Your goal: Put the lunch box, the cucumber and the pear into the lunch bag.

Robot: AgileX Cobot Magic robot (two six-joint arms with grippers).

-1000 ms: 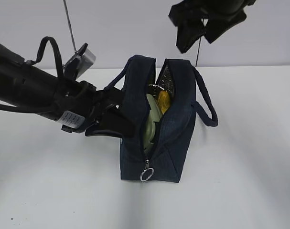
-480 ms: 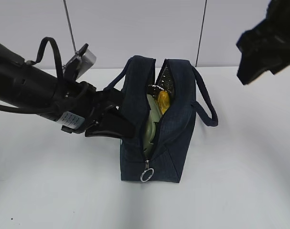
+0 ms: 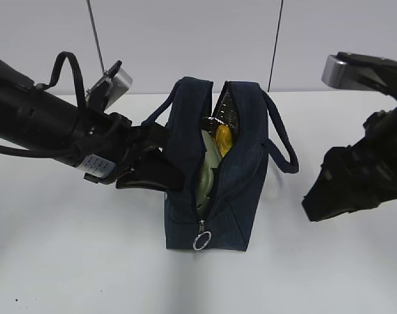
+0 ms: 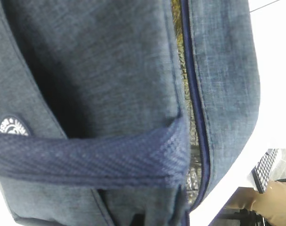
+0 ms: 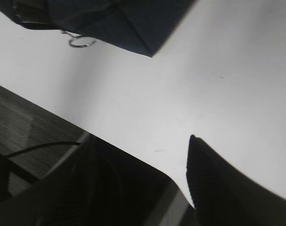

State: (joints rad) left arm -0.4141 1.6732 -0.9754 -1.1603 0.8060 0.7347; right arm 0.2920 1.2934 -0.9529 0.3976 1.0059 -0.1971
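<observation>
- My right arm has come down from above the bag and out to the right; its fingers (image 3: 332, 196) now hang low over the white surface (image 3: 67, 261), well apart from the lunch bag (image 3: 241, 190).
- Those right fingers look spread and empty; in the right wrist view I see both dark fingertips wide apart with nothing between them.
- My left fingers (image 3: 160, 171) have not moved: clenched on the bag's left wall by its handle (image 4: 100, 160), holding the mouth apart.
- The bag stands upright mid-surface, zip open, ring pull (image 3: 201, 240) hanging at the near end.
- Inside, the lunch box (image 3: 206, 171) stands on edge, with the pear (image 3: 223, 139) just behind it against the foil lining.
- I cannot make out the cucumber.
</observation>
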